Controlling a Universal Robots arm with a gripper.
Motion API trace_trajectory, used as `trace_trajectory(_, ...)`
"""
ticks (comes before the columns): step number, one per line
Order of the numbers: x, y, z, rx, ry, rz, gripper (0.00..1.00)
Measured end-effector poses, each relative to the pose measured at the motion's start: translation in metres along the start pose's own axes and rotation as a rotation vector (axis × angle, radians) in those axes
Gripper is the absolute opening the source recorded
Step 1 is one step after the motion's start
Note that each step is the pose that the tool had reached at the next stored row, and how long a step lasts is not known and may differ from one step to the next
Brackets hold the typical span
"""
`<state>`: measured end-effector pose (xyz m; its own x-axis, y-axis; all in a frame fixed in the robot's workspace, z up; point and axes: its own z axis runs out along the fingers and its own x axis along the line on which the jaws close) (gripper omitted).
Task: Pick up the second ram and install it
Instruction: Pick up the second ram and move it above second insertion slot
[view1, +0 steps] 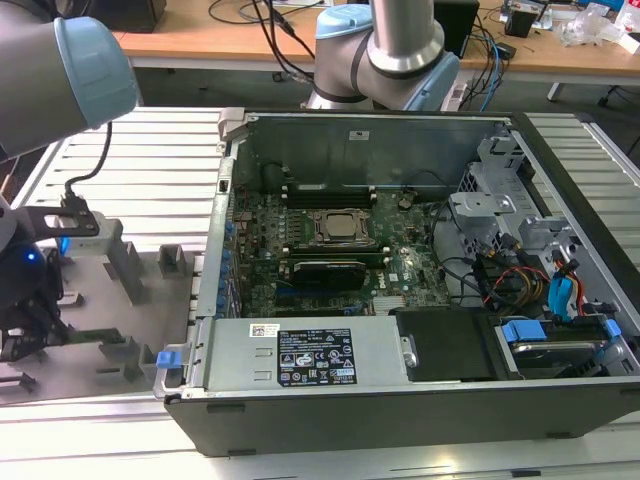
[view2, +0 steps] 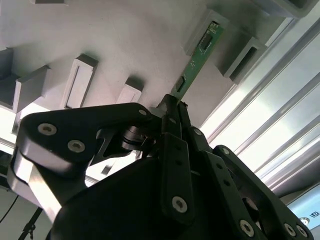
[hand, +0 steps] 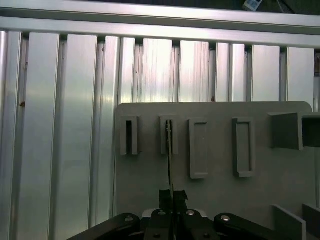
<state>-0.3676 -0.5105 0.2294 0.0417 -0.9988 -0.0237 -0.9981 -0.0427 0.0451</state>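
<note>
Clearly, the gripper (view2: 172, 106) is clamped on the near end of the ram (view2: 199, 54), its two black fingers (hand: 164, 196) pressed to either face of the green stick. In the first wrist view the ram (hand: 169, 165) shows edge-on as a thin dark line running from the fingers into a slotted block (hand: 169, 136) on the grey plate (hand: 220, 197), with the far end sitting in that slot. Other blocks beside it stand with their slots bare. In the exterior view the plate (view1: 150, 300) lies at lower left on the ribbed metal table (view1: 150, 150), and the ram (view1: 92, 334) is a short green strip there. Just right of the plate, the open case (view1: 400, 400) fills the middle of the frame, its motherboard (view1: 400, 270) exposed.
</note>
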Motion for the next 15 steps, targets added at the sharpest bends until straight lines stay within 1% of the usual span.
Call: trace_trajectory(15,-0.0007,0.0008,-0.0192,0.0000,0.0000,0.000,0.13)
